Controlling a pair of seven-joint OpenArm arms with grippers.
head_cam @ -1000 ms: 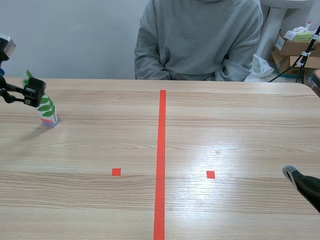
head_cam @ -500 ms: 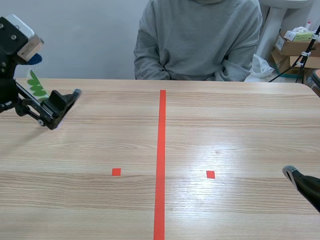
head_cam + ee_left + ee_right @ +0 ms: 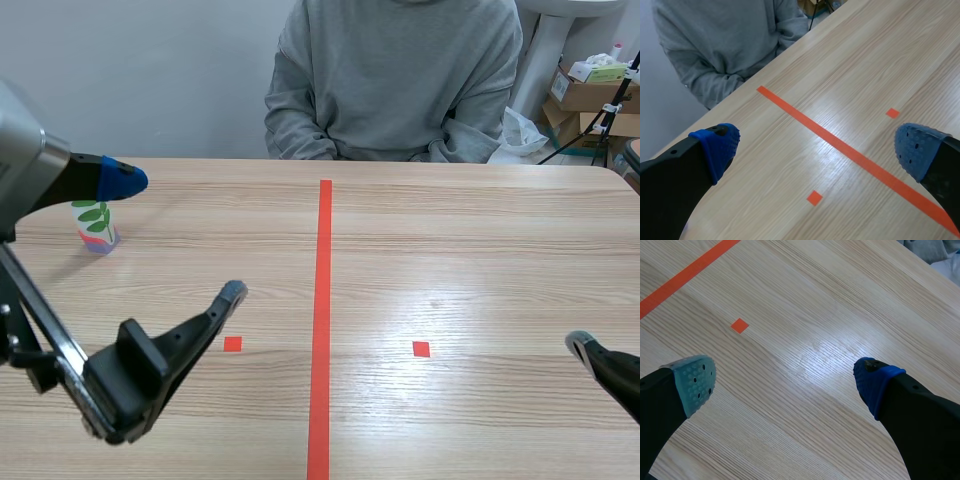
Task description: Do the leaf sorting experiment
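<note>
- The left gripper is pulling back from the leaf-printed packet, where it was a second ago. It is now hanging well left of the tape line, nearer the robot.
- Its fingers are standing wide apart and carrying nothing; the left wrist view is showing only bare table between the blue pads.
- The white packet printed with green leaves is standing upright, far left of the tape line and towards the person's edge. It is keeping the spot it had before the arm withdrew.
- This is looking like a release: the packet is probably now sorted to the left side, and the arm is freeing itself for another item.
- The right gripper is resting low, well right of the tape line, with its fingers spread and nothing between them.
- A person is sitting beyond the far end of the tape line, arms folded in the lap.
- Cardboard boxes are sitting off the table, far right of the line.
- Nothing is blocking either arm, and no further item is showing to sort.
</note>
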